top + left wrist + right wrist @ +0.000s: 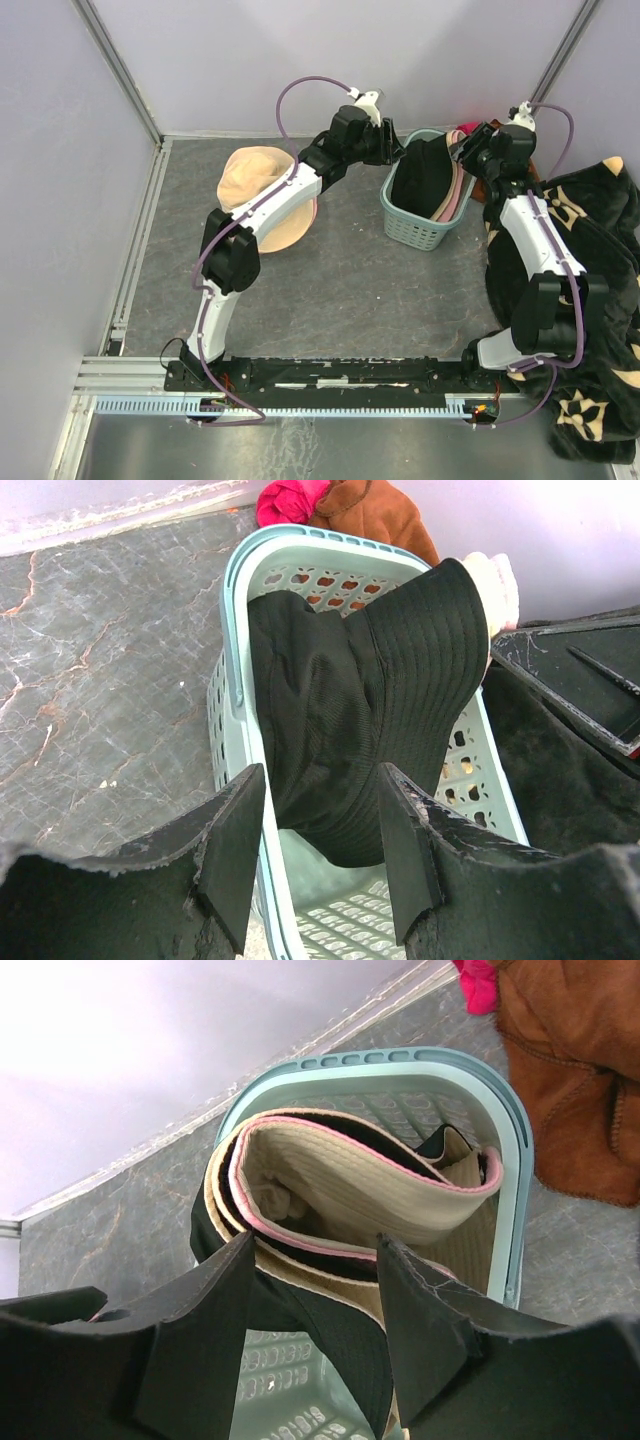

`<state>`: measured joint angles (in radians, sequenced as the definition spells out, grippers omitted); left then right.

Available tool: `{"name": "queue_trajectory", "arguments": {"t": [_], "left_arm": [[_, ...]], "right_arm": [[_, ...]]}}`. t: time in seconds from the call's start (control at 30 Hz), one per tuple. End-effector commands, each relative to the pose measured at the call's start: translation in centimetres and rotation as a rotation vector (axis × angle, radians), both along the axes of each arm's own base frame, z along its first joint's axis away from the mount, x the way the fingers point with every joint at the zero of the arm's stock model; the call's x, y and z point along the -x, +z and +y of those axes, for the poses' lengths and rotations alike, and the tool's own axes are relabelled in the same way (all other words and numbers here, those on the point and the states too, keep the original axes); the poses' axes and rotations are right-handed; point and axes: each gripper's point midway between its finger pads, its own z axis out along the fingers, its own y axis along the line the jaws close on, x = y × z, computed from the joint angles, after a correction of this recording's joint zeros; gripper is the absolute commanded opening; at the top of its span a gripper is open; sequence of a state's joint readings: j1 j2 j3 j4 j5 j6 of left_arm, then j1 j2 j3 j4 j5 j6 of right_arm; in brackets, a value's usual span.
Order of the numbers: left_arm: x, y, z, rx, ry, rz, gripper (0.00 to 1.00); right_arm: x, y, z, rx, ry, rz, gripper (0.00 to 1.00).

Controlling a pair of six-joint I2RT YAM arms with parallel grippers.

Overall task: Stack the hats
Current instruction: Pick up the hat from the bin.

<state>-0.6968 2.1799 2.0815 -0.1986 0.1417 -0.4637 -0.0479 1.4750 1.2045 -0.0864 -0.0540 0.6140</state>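
Hovering at the teal basket [235, 600] by the far edge, your left gripper [318, 780] gaped over the black hat [330, 700], your right gripper [315, 1250] spread above folded beige hats [340, 1180].

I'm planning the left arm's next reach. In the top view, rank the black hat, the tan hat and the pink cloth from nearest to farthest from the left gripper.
1. black hat, in the teal basket, right at the left gripper.
2. pink cloth, behind the basket's far right corner.
3. tan hat, on the table, well to the left.
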Motion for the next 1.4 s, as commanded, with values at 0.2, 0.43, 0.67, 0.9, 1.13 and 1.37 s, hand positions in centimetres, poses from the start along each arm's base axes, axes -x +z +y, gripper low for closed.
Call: {"name": "queue_trajectory", "arguments": {"t": [0.2,0.43,0.67,0.9,1.13,1.37], "left_arm": [[-0.3,0.7,-0.9,0.061,-0.038,-0.015,0.55],[-0.6,0.3,-0.6,0.058,-0.039,-0.008,0.55],[-0.9,-0.5,-0.3,0.055,-0.032,0.007,0.54],[-1.0,-1.0,-0.5,0.065,-0.037,0.02,0.54],[-1.4,-1.4,-0.4,0.084,-0.042,0.032,0.54],[-1.7,-1.6,-0.4,0.101,-0.052,0.04,0.54]], "right_arm": [[-1.6,1.2,1.6,-0.024,0.092,-0.059,0.58],[-2.1,0.4,2.2,-0.023,0.139,-0.064,0.58],[-1.7,1.1,1.1,0.075,0.113,-0.094,0.59],[-2.9,1.7,0.7,0.178,0.151,-0.115,0.62],[-4.0,0.9,2.8,0.186,0.294,-0.155,0.61],[-4.4,-0.1,4.9,0.146,0.414,-0.188,0.57]]}}
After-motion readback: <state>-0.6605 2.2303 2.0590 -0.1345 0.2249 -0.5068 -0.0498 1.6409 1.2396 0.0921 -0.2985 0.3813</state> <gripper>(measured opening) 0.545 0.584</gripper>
